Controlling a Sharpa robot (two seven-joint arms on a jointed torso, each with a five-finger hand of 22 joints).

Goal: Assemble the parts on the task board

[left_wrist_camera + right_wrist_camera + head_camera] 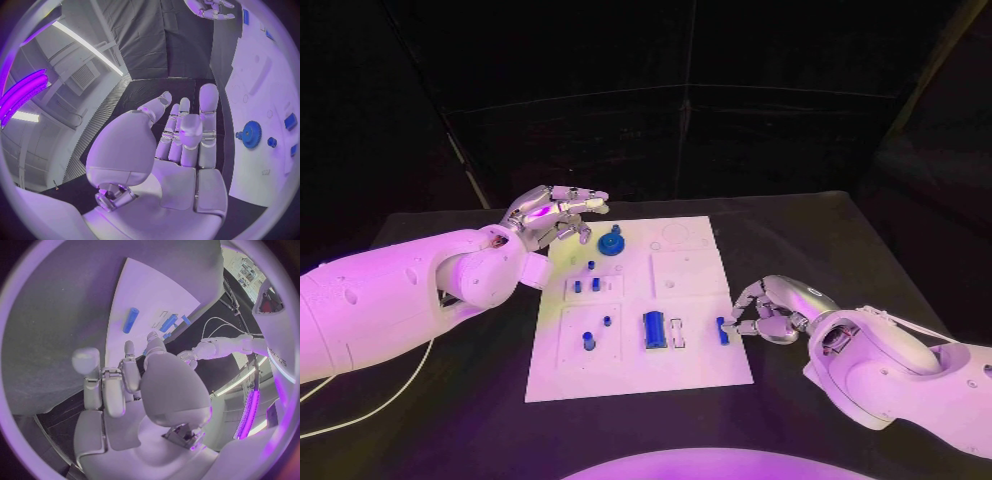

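Left white arm enters over the near-left of the black table (848,225) and bends up toward the far-left corner of the flat white rectangular task board (697,355); its silver left hand (557,214) hangs above that corner, fingers spread and only loosely curved, holding nothing. From the left wrist view the same hand (181,150) shows its palm bare and its fingers extended side by side, with the board to the right of the fingers. Right white arm comes in low from the near-right; its silver right hand (773,312) sits at the board's right edge, fingers curled toward a small blue bar lying flat at that edge. The fingertips are still clear of the bar, above it; the right wrist view shows the bar in plain sight beyond the fingertips. Board lies flat in the middle of the table, long side running away from the robot. On it: a small blue toothed gear (613,241) near the far-left corner, just beside the left hand; three small blue pegs (587,285) standing in the left-middle section; a blue cylindrical bar (652,329) lying in the near-middle section; a short blue pin (587,340) to its left.
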